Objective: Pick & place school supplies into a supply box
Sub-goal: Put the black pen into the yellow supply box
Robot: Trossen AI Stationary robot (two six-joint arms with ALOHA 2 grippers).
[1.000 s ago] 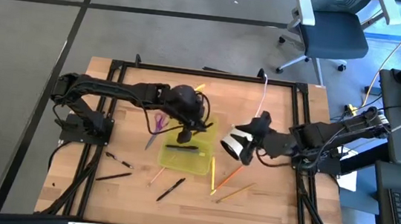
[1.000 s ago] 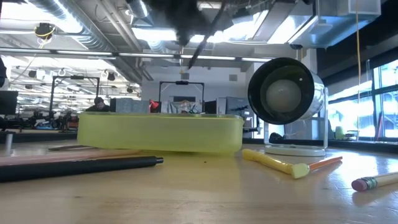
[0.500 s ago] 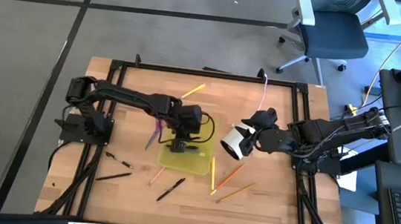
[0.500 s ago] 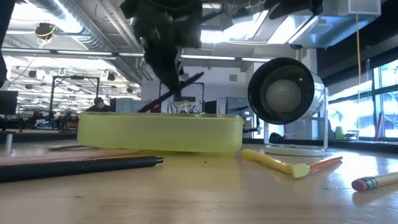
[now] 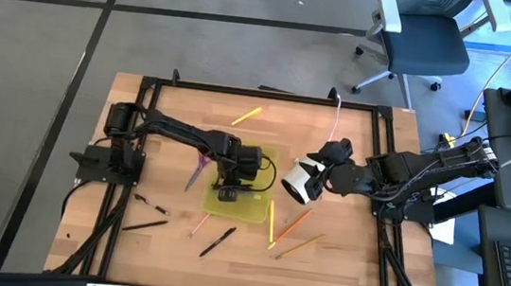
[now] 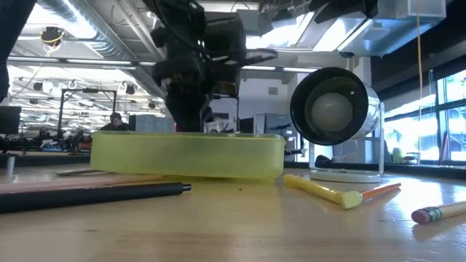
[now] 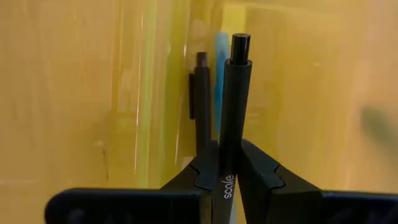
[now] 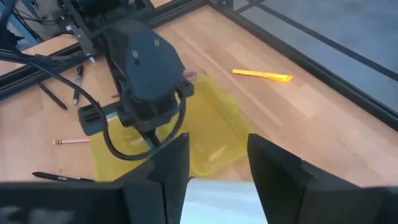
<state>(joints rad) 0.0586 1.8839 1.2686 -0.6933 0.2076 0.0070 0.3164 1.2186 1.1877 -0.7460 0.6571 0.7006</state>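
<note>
The yellow-green supply box (image 5: 258, 205) lies mid-table, seen side-on in the low view (image 6: 189, 156). My left gripper (image 5: 229, 190) reaches down into it, shut on a black pen (image 7: 231, 106). Another black pen (image 7: 202, 99) lies on the box floor. Purple scissors (image 5: 201, 161) rest left of the box and a yellow marker (image 5: 246, 115) lies beyond it. Black pens (image 5: 217, 242) and orange and yellow pencils (image 5: 290, 225) lie nearer the front. To the right of the box, my right gripper (image 5: 314, 176) is part open above the white cylinder (image 5: 296, 179). My left gripper pinches the black pen's barrel (image 7: 227, 177) between its two fingers. The pen runs along the fingers and sticks out past their tips. The fingers come from above, pointing steeply down, with the pen's free end (image 7: 240, 42) low inside the box. My right gripper has nothing between its two fingers (image 8: 168, 168), which slant down from the table's right side. The white cylinder below them is cut off by the picture's edge.
A black frame (image 5: 382, 156) borders the wooden table. A pale cord (image 5: 337, 118) runs from the cylinder toward the far edge. The cylinder looms large in the low view (image 6: 335, 109), with a yellow marker (image 6: 320, 191) and pencils lying on the table in front.
My left gripper has gone down from above the box into it, tipping to point more steeply down. It has kept hold of the black pen, which hung slanted above the box and now stands low behind the box wall.
</note>
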